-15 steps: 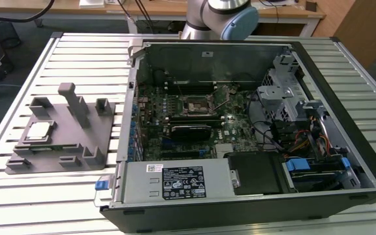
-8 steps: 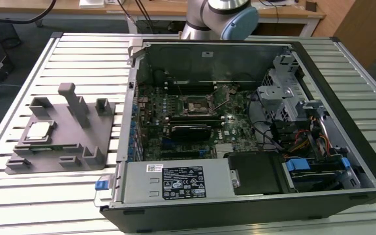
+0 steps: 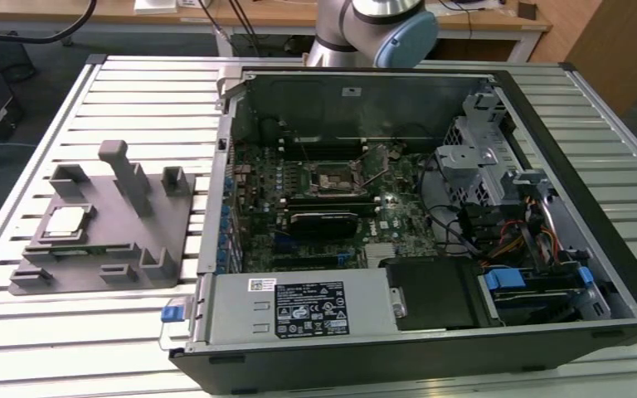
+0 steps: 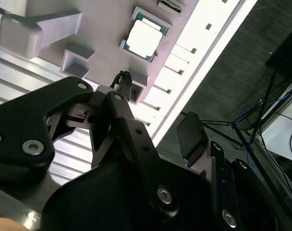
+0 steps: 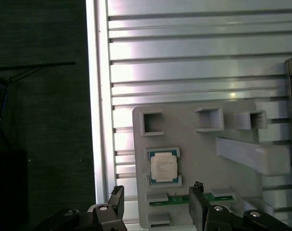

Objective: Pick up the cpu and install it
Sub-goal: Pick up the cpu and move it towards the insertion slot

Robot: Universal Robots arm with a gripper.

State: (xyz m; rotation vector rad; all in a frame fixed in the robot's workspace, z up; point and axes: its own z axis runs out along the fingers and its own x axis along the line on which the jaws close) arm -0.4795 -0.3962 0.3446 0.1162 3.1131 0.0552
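The slatted metal tabletop [image 5: 184,48] carries two things directly. A grey fixture plate [image 5: 194,144] with raised pockets and posts lies flat on the slats straight below the end effector [image 5: 157,202], close to the tabletop's edge. An open computer case [image 3: 595,191] lies on its side just beside the plate, farther from the end effector.

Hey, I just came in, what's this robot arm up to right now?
The arm's gripper hangs open above the grey holder, which stands at the exterior view's left of the open computer case. It holds nothing. The cpu lies flat in its pocket on the holder, not yet picked up.
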